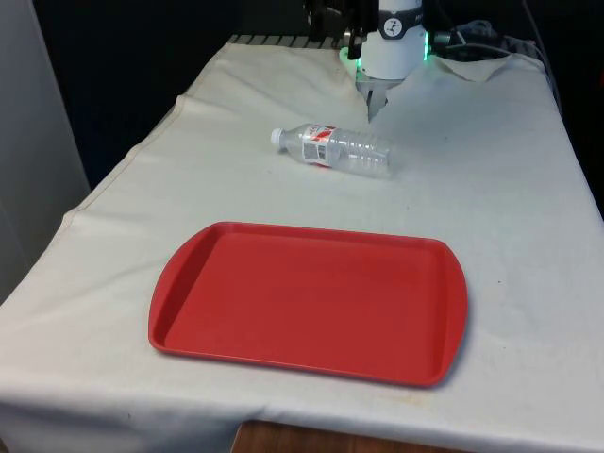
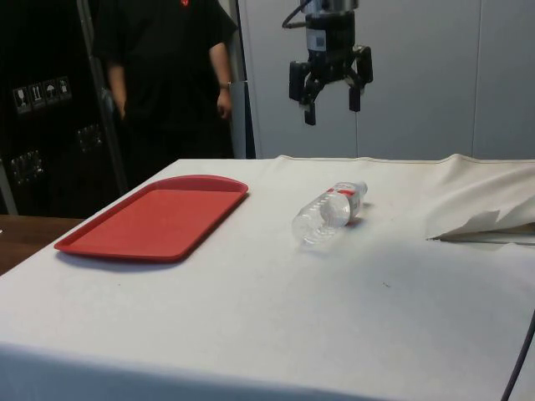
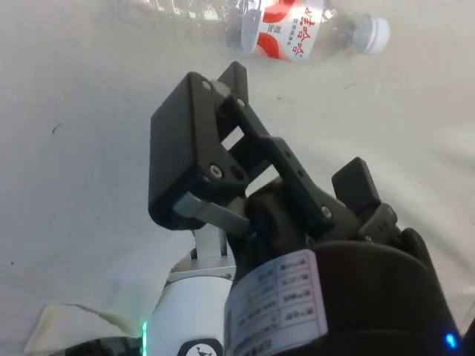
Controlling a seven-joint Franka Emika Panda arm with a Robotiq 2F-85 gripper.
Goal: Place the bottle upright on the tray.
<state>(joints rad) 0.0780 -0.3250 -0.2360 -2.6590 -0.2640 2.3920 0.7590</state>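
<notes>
Bright even light, soft faint shadows, dark backdrop, no glare

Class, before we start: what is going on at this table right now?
A robot arm's gripper hangs open well above the white-clothed table, holding nothing. A clear plastic bottle with a red and white label lies on its side on the cloth, untouched. The red tray sits apart from the bottle, with nothing on it. A person in dark clothes stands beyond the tray in the side view. So the bottle has not been picked up yet.
</notes>
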